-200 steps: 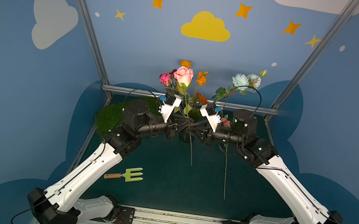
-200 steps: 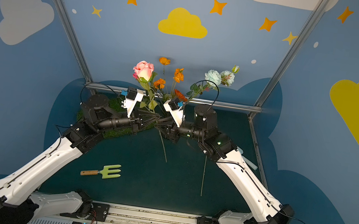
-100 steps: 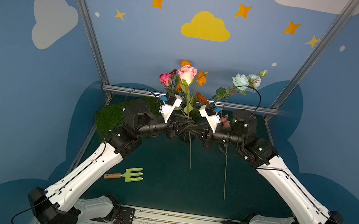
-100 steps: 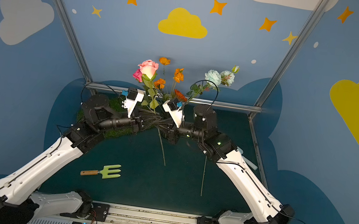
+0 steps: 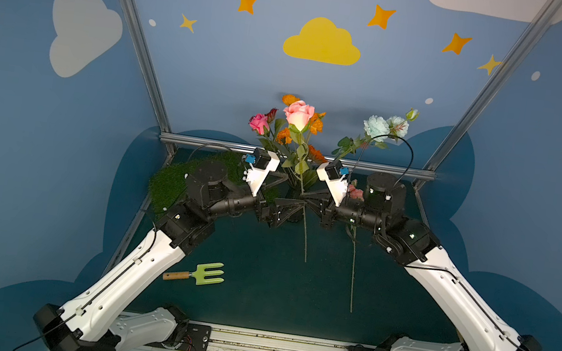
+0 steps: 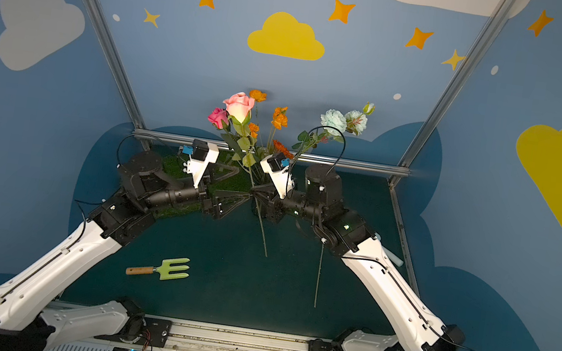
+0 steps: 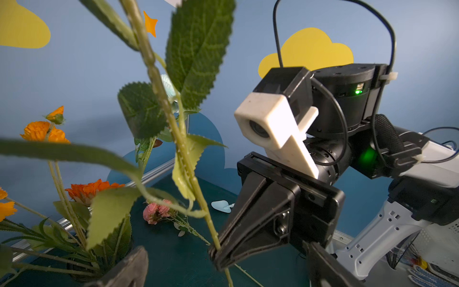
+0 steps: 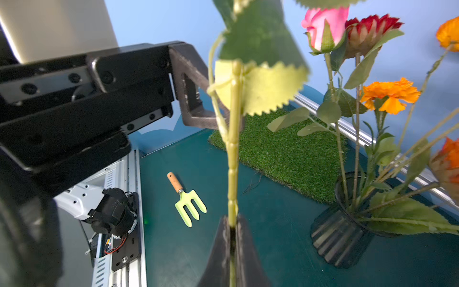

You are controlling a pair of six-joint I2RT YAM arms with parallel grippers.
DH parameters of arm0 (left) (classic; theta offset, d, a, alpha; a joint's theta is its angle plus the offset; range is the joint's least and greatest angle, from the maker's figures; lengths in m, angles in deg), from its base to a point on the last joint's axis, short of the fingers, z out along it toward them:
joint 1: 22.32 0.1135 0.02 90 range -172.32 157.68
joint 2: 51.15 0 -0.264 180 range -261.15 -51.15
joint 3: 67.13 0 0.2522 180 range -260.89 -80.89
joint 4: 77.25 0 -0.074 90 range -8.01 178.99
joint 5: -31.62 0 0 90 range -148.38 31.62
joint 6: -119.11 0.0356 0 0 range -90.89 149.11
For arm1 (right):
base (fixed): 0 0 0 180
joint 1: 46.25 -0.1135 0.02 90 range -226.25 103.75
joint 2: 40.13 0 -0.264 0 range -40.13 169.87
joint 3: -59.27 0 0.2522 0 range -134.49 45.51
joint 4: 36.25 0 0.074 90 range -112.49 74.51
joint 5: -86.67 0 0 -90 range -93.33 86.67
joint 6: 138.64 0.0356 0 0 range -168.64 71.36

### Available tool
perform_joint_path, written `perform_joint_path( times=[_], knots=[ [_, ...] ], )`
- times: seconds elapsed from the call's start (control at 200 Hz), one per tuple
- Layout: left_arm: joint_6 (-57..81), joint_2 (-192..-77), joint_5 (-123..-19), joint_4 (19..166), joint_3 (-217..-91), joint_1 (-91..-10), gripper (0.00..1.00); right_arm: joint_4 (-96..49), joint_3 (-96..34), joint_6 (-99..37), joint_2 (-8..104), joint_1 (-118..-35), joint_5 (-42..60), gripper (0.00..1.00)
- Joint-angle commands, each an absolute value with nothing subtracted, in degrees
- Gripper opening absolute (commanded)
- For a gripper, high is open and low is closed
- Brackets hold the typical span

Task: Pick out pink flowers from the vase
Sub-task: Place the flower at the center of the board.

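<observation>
Light pink rose (image 5: 298, 114) upright in mid-air, clear of vase (image 8: 342, 223), stem pinched low by right gripper (image 7: 218, 258), jaws clenched on it. Left gripper (image 5: 287, 199) spread wide beside stem, gripping nothing. Magenta rose (image 6: 218, 117) in vase with orange flowers (image 6: 280, 118). Peach-pink cluster (image 7: 156, 211) lying on table (image 5: 255, 292). Likely step: carry rose aside, lay flat. Advice: move slowly, keep leaves off the other stems, avoid tipping vase.

In both top views the grippers hide the vase (image 8: 347, 223) almost entirely. The right wrist view's top edge cuts off the light pink rose (image 5: 298, 114), leaving only its stem.
</observation>
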State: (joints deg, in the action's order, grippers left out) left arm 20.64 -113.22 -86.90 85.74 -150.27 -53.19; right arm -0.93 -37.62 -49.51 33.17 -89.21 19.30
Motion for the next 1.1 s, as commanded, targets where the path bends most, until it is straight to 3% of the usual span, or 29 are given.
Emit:
perform_joint_path(
  times=[0.0, 0.696, 1.096],
  knots=[
    [21.9, -110.2, -85.6, 85.7, -147.1, -53.3, 1.00, 0.6, -38.6, -49.4, 30.5, -89.2, 15.3, 0.00],
    [26.1, -109.2, -83.6, 80.8, -145.5, -54.9, 1.00, 20.8, -39.3, -46.2, 17.8, -86.4, -21.5, 0.00],
    [27.2, -110.1, -81.1, 80.5, -144.1, -55.5, 1.00, 30.9, -36.5, -36.9, 16.5, -74.6, -21.5, 0.00]
  ],
)
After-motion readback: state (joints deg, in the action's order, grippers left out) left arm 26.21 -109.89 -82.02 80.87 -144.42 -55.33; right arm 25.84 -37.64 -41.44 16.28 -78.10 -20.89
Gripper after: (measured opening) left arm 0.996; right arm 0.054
